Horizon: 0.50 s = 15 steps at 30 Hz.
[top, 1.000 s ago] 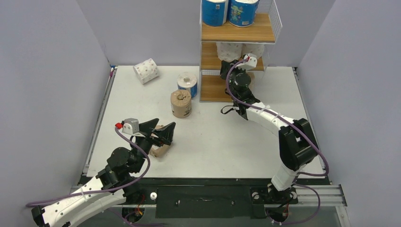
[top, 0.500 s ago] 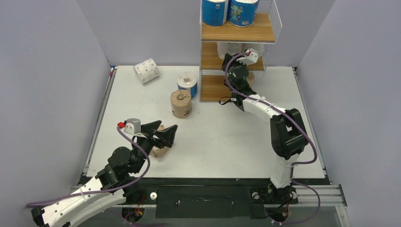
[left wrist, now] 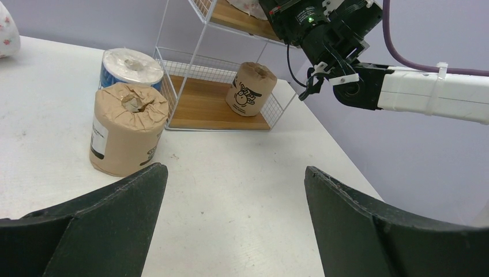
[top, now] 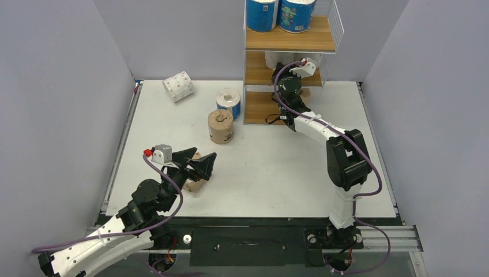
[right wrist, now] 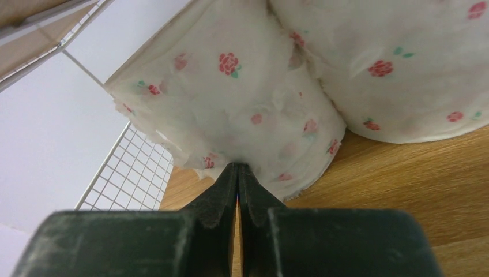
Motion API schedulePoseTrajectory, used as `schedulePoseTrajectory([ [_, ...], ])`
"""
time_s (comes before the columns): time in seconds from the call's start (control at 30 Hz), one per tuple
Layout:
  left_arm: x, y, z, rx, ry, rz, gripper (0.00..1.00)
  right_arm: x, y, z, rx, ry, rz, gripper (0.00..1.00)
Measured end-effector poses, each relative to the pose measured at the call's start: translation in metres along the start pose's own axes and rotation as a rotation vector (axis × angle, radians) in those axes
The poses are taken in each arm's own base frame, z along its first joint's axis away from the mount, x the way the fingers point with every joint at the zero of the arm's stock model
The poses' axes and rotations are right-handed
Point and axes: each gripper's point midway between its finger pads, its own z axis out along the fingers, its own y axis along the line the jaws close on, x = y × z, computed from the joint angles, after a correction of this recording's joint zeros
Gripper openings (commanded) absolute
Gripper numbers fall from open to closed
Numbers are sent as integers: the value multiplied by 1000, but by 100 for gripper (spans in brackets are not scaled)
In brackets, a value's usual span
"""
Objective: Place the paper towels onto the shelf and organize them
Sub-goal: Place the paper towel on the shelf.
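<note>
In the top view, the shelf (top: 288, 39) stands at the 12 o'clock edge of the table (top: 259, 173), a little toward 1 o'clock. Two blue rolls (top: 262, 14) stand on its top board. A small brown roll (left wrist: 251, 89) stands upright on its lowest board.

The right gripper (right wrist: 237, 170) is inside the middle tier. Its jaws are pressed fully together, and the tips touch the wrapper of a white flowered roll (right wrist: 242, 115). A second flowered roll (right wrist: 403, 69) is just beside that one, at 2 o'clock. We cannot tell if any wrapper is pinched.

The left gripper (top: 199, 158) hangs at 7 o'clock over the table. Its jaws are spread wide and hold nothing. In the top view it overlaps a lying brown roll (top: 193, 184).

Toward 11 o'clock we see an upright brown roll (top: 221, 126), a single blue roll (top: 228, 103) and a tipped white roll (top: 177, 86).
</note>
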Motion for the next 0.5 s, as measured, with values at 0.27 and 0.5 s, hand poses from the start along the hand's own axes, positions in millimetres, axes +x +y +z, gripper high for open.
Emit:
schedulePoseTrajectory([
  [0.27,0,0,0,0,0,-6,88,-7,-16,6,39,-14,7,0],
  [0.5,0,0,0,0,0,-7,87,-11,-17,14,46,-24,8,0],
])
